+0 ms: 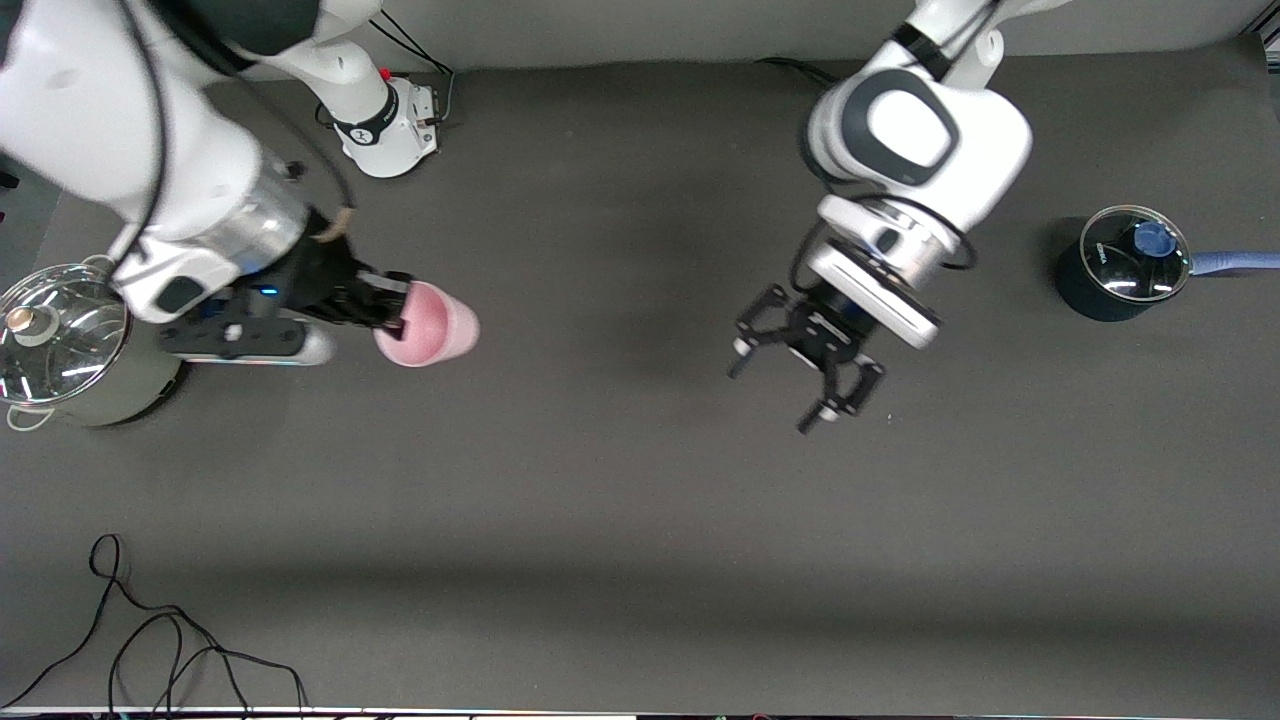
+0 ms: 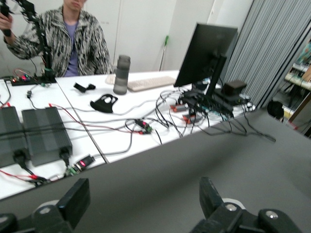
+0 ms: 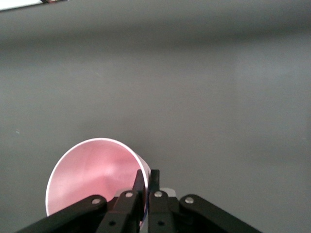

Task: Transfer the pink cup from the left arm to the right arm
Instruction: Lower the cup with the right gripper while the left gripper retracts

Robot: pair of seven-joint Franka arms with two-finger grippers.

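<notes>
Pink cup (image 1: 428,325) tilted, rim pinched between shut right gripper (image 1: 392,303) fingers above the surface (image 1: 640,520), left gripper (image 1: 800,375) fingers spread wide, empty, well apart.

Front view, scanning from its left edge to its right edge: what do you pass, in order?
Pale-green lidded pot → right gripper shut on the pink cup → open left gripper over the table → dark lidded pot.

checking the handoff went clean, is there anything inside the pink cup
Nothing shows inside the pink cup: the right wrist view looks into its bare pink interior. The right gripper is shut on its rim, one finger inside, hiding a strip of wall. The left gripper hangs open, empty.
</notes>
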